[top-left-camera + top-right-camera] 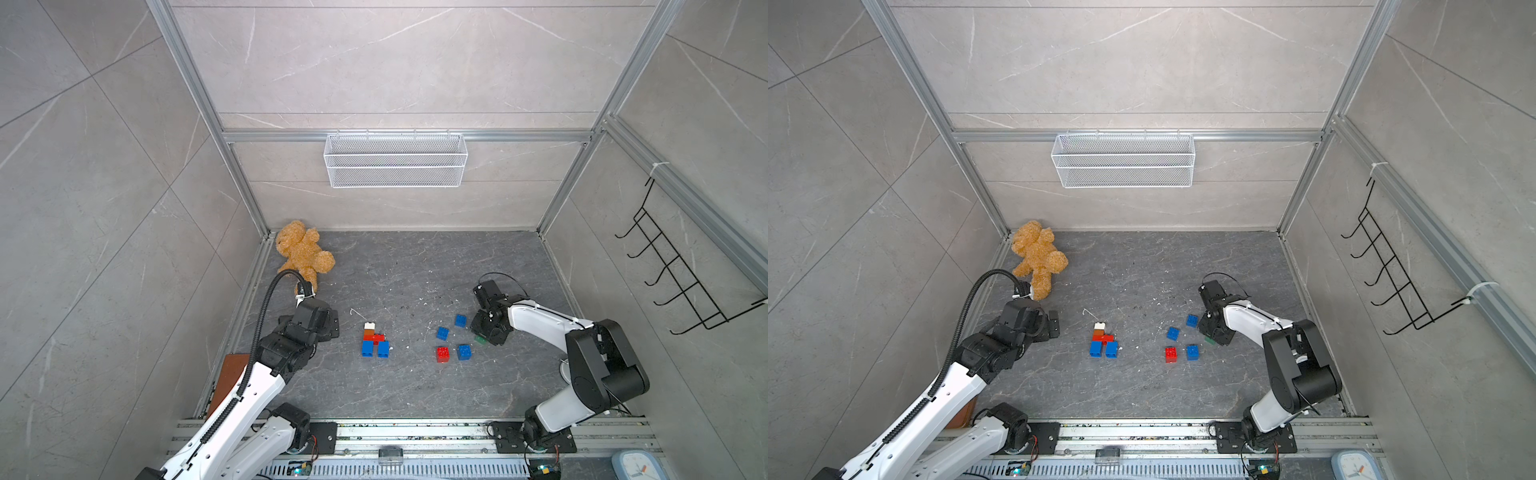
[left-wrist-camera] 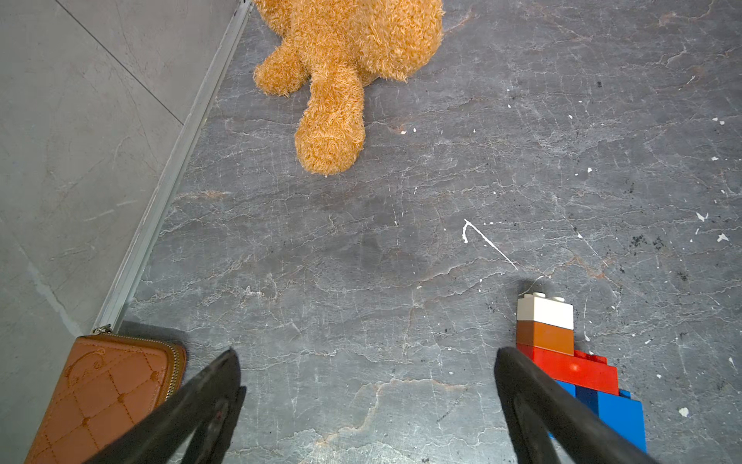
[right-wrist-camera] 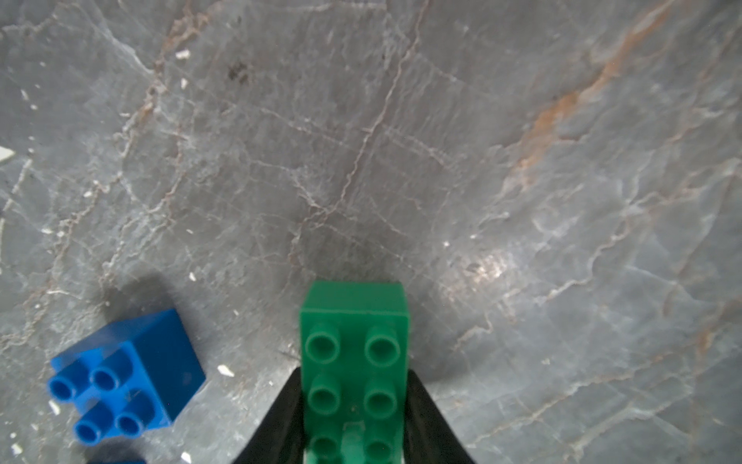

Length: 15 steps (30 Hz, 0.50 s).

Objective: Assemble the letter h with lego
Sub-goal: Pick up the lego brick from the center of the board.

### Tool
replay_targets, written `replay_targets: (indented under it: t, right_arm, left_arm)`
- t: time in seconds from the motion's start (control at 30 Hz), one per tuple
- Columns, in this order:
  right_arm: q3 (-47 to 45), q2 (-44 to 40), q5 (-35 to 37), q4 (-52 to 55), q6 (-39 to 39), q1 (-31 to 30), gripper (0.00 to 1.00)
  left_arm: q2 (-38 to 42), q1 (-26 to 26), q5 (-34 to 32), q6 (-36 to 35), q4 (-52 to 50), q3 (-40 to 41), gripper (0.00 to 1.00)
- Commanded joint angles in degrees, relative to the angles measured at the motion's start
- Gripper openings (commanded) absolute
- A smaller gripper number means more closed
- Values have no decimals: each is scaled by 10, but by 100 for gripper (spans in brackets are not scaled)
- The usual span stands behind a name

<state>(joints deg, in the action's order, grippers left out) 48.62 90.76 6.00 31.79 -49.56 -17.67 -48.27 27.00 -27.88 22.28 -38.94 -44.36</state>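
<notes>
A partly joined lego stack point(image 1: 374, 338) lies flat mid-floor: a white brick point(image 2: 546, 311), a brown one, a long red one point(image 2: 578, 371) and two blue ones point(image 1: 367, 348). To its right, three blue bricks point(image 1: 442, 333) and a red one point(image 1: 442, 354) lie loose. My right gripper point(image 3: 355, 373) is shut on a long green brick point(image 3: 353, 321), a finger pressed on each long side, low over the floor; a sliver of this brick point(image 1: 480, 339) shows in both top views. A blue brick point(image 3: 160, 353) lies beside it. My left gripper point(image 2: 366, 355) is open and empty, left of the stack.
A tan teddy bear point(image 1: 301, 251) lies in the back left corner. A brown wallet point(image 2: 104, 389) leans at the left wall. A white wire basket point(image 1: 395, 160) hangs on the back wall and a black hook rack point(image 1: 681, 274) on the right wall.
</notes>
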Motion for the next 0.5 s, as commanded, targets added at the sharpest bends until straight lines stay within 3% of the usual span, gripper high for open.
replay_targets:
  t: [0.0,0.17,0.37,0.47]
  right_arm:
    - [-5,7,12,5,-5,-4,36]
    - [-8,-1,22,20,12,-7,28]
    - [-1,-81,32,85,21,-25,1]
    - [7,-138,9,107,26,-42,0]
  left_arm:
    - [0,1,2,-11,10,-14,100]
    - [1,0,2,-11,10,-14,100]
    - [5,1,2,-10,10,-16,100]
    - [9,0,1,-8,4,-21,100]
